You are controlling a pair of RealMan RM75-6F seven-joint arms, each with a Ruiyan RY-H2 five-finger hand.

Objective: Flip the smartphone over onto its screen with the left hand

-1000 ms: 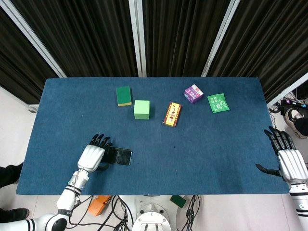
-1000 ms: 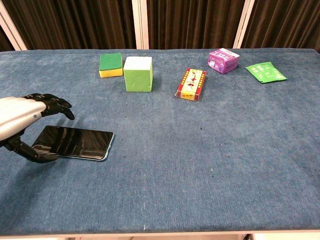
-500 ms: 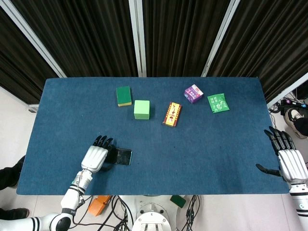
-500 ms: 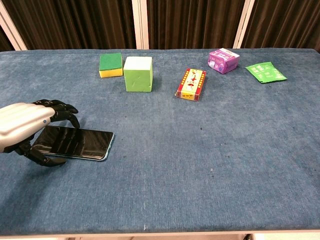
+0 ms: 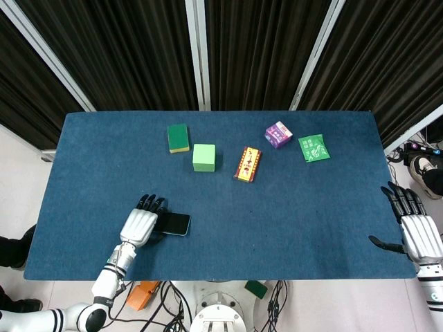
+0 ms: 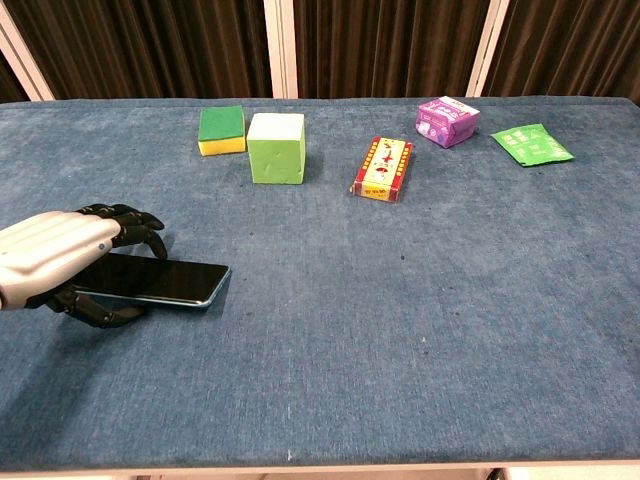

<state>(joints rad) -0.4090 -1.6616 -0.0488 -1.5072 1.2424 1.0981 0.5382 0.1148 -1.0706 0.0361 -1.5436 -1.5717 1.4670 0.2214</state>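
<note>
While the smartphone [image 6: 160,282] lies screen-up near the table's [image 6: 400,330] front-left edge, the left hand [image 6: 55,262] pinches its near end; rigid, slick glass, likely to slip. Right hand [image 5: 419,232] idle, fingers spread.

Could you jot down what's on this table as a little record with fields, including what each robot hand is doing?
Surface: blue table
Left robot hand: grips the near-left end of the smartphone, fingers over the top, thumb beneath
Smartphone: dark screen up, held end looks slightly raised
Right robot hand: open at the table's right edge, holding nothing
Back row, left to right: green and yellow sponge, green cube, red and yellow box, purple packet, green sachet
</note>
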